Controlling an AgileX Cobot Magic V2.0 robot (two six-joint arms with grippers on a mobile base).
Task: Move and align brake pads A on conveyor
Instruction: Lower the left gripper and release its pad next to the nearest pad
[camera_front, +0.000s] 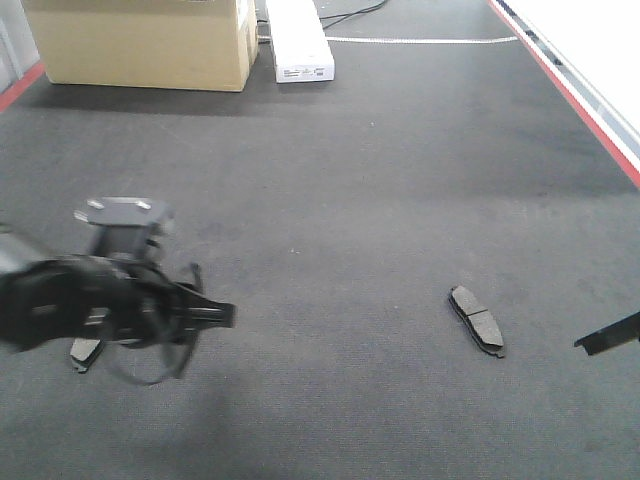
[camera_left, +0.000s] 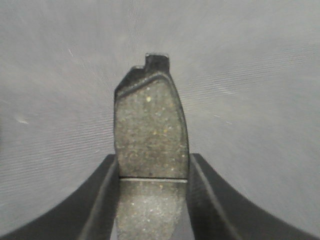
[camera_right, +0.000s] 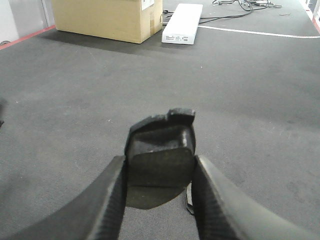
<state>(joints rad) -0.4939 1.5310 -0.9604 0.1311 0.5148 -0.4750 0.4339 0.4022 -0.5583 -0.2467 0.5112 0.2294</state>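
Left jaws: clamped on a flat, dark grey, speckled brake pad (camera_left: 150, 135), pinching its long edges, with the tabbed end poking out ahead of the tips and the groove sitting about level with them. Looks lifted clear of the wide charcoal carpet-like conveyor belt (camera_front: 350, 200), though the blur leaves that unsure.

Right jaws: closed on a second dark grey curved pad (camera_right: 160, 152), again with the tab end forward, above the same belt.

Between the two sets of jaws, nearer the right: a third grooved pad (camera_front: 477, 320), flat on the belt and lying at a slant. Behind and beneath the left jaws: a fourth pad (camera_front: 85, 352), half hidden by the arm.

Far ahead of both jaws, close together: a brown cardboard box (camera_front: 150, 40) and a long white carton (camera_front: 298, 40).

Likely trouble from here:
- Twisting on release, since only thin edges bear the grip.
- Snagging a tab in the rough pile and landing skewed to the slanted third pad.
- Bouncing, if let go from too high.
- Knocking the hidden fourth pad while lowering blind.
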